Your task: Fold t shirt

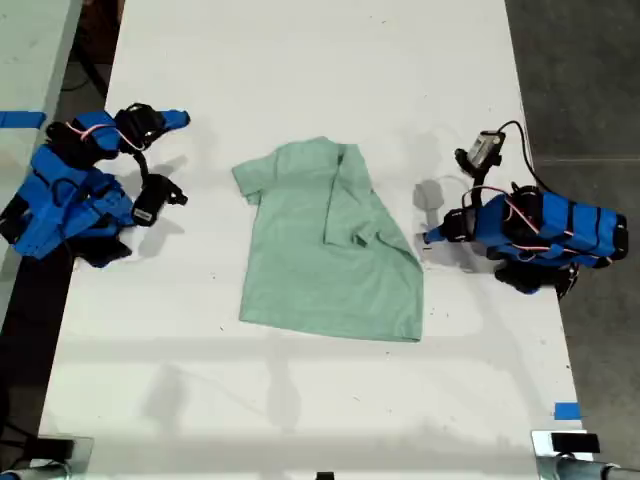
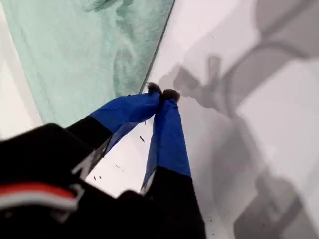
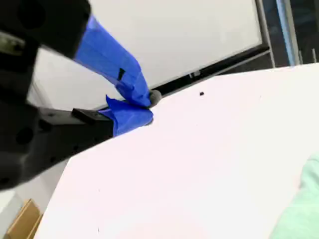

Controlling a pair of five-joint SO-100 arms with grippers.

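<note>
The t shirt [image 1: 325,245] is pale mint green and lies flat in the middle of the white table [image 1: 300,60], collar toward the far edge. The side of the t shirt at the exterior view's right, sleeve included, is folded in over the body. My first gripper [image 1: 430,238] [image 2: 162,93] is shut and empty, its tips low over the table just beside the t shirt [image 2: 84,59] edge. My second gripper [image 1: 183,120] [image 3: 148,105] is shut on nothing at the exterior view's left, well away from the cloth. A corner of the t shirt [image 3: 304,209] shows in the second wrist view.
Blue tape [image 1: 567,410] marks the table near the exterior view's bottom right corner, and another strip [image 1: 20,120] lies on the surface at the left. Dark floor [image 1: 580,80] borders the table on the exterior view's right. A black clamp [image 1: 575,442] sits at the near edge.
</note>
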